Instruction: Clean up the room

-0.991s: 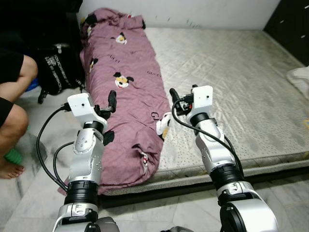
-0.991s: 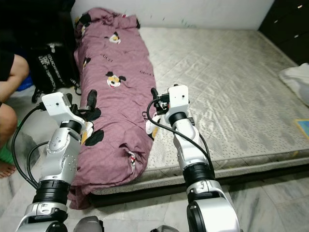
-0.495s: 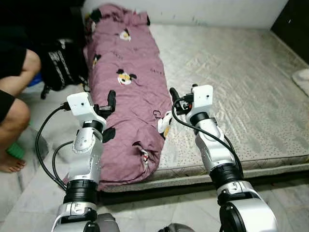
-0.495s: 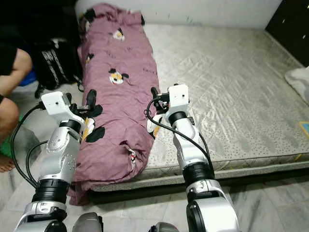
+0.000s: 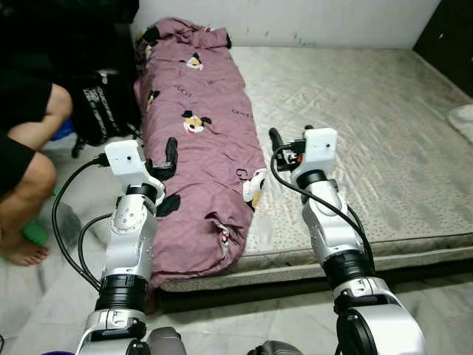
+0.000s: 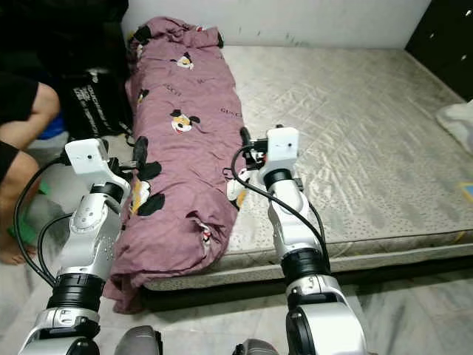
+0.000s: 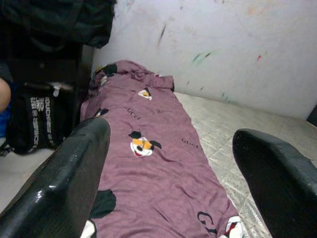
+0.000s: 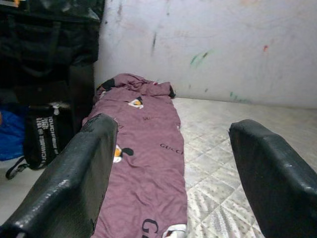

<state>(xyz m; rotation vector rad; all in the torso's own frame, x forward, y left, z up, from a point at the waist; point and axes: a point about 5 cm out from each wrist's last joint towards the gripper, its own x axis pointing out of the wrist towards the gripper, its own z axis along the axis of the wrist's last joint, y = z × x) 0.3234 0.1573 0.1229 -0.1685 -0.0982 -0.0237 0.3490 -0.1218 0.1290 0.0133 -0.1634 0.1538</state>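
A long mauve blanket with cartoon prints lies bunched along the left side of a grey mattress, and its near end hangs over the mattress's front edge. My left gripper is held up over the blanket's left edge, open, with nothing between its fingers. My right gripper hovers over the mattress just right of the blanket, also open and holding nothing. In the right wrist view the blanket runs away towards the wall.
A person crouches on the floor at the left, beside a black bag. A white cloth lies at the mattress's right edge, by dark furniture. Pale tiled floor lies in front of the bed.
The head camera has shifted, so the bed and the person sit a little differently in the picture. Both arms keep the same raised pose, grippers still open.
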